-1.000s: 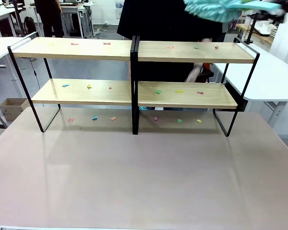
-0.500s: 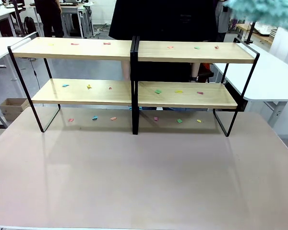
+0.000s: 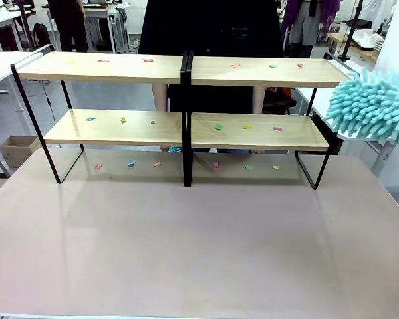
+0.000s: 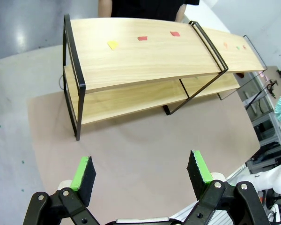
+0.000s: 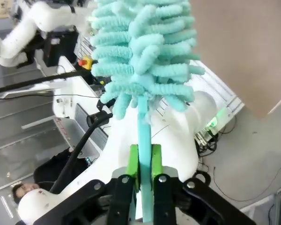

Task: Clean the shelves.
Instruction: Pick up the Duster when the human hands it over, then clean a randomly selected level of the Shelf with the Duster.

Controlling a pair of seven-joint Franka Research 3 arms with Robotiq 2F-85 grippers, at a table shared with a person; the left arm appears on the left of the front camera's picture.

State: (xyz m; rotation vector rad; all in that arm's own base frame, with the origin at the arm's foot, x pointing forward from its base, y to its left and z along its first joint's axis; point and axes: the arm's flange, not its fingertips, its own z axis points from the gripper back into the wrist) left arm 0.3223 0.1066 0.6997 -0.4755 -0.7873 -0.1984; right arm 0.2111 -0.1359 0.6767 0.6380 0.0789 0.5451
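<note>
At 9 o'clock in the front view a brown cardboard box (image 3: 16, 150) sits on the grey floor beside the smooth beige tabletop (image 3: 199, 246). Across the far half, from 10 to 2 o'clock, stand the shelves (image 3: 120, 130): 2 joined racks of 2 light-wood boards each in thin black metal frames, nearly table-wide, feet on the tabletop. Small coloured paper scraps (image 3: 219, 126) dot both tiers and the strip of tabletop under them. A person in black (image 3: 213, 26) stands behind the racks at 12 o'clock. At 3 o'clock a fluffy turquoise chenille duster (image 3: 376, 106) hangs just beside the right end frame, over the edge of a white side table (image 3: 372, 123); whether it touches the frame cannot be told. The open stretch lies from the racks' feet to the near table edge. In the left wrist view the left gripper (image 4: 141, 168) hovers above that stretch, jaws wide apart, the shelves (image 4: 145, 56) at 12 o'clock. The right gripper (image 5: 144, 157) is clamped on the duster's (image 5: 143, 51) thin turquoise handle.
</note>
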